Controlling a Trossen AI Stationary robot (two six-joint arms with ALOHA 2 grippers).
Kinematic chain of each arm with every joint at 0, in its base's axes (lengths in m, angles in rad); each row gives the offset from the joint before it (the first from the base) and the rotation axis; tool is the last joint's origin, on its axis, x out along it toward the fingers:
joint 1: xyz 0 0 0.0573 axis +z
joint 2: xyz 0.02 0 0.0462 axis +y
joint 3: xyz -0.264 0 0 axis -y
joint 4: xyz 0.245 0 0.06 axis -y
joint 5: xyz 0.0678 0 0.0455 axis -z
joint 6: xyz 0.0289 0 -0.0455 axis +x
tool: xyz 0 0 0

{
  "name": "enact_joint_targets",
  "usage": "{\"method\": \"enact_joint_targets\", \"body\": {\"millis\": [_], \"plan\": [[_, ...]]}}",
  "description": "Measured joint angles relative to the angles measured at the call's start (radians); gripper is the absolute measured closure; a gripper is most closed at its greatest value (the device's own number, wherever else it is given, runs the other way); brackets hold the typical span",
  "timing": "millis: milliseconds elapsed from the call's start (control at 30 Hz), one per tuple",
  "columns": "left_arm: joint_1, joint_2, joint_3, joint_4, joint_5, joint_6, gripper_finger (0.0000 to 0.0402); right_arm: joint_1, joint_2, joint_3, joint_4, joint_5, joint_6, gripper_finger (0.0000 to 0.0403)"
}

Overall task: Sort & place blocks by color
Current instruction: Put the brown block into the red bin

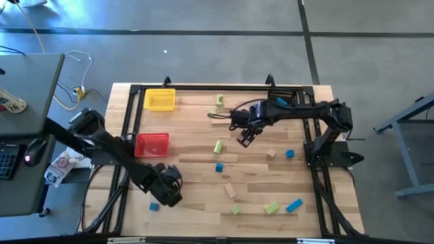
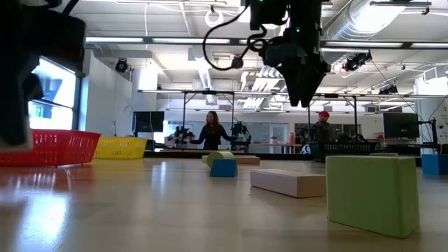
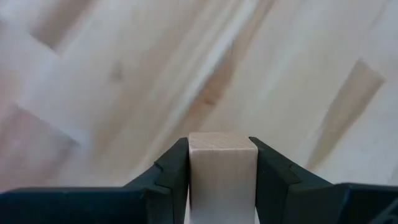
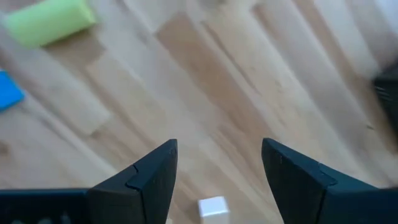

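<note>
The counter (image 1: 203,169) fills the middle of the high view, blocks scattered across its centre and lower right. At its lower left the left gripper (image 3: 219,177) has its fingers clenched on a tan block (image 3: 222,174); a pick-up looks made, so next comes a lift and carry to a bin. The right gripper (image 1: 244,137) hangs at centre, fingers released. The red bin (image 1: 152,145) and yellow bin (image 1: 160,99), upper left, look empty.
</note>
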Motion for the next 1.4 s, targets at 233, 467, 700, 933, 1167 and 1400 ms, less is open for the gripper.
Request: {"method": "enact_joint_targets", "body": {"millis": [233, 467, 700, 933, 1167, 1400], "plan": [[0.095, -0.135, 0.002, -0.116, -0.08, 0.156, 0.0293, 0.037, 0.0, 0.0, 0.126, -0.015, -0.064, 0.0182], [0.198, -0.286, 0.002, -0.319, -0.139, 0.227, 0.0293, 0.038, 0.0, 0.0, 0.259, -0.013, -0.122, 0.0182], [0.278, -0.415, 0.002, -0.529, -0.163, 0.227, 0.0293, 0.038, 0.004, -0.001, 0.453, -0.002, -0.348, 0.0182], [0.394, -0.445, 0.001, -0.697, -0.119, 0.283, 0.0292, 0.038, 0.024, 0.0, 0.632, -0.008, -0.662, 0.0182], [0.514, -0.423, 0.002, -0.689, -0.007, 0.473, 0.029, 0.038, 0.054, -0.001, 0.62, -0.016, -0.856, 0.0182], [0.628, -0.398, 0.003, -0.686, 0.097, 0.69, 0.0289, 0.038, 0.076, 0.0, 0.601, -0.086, -1.03, 0.0182]]}}
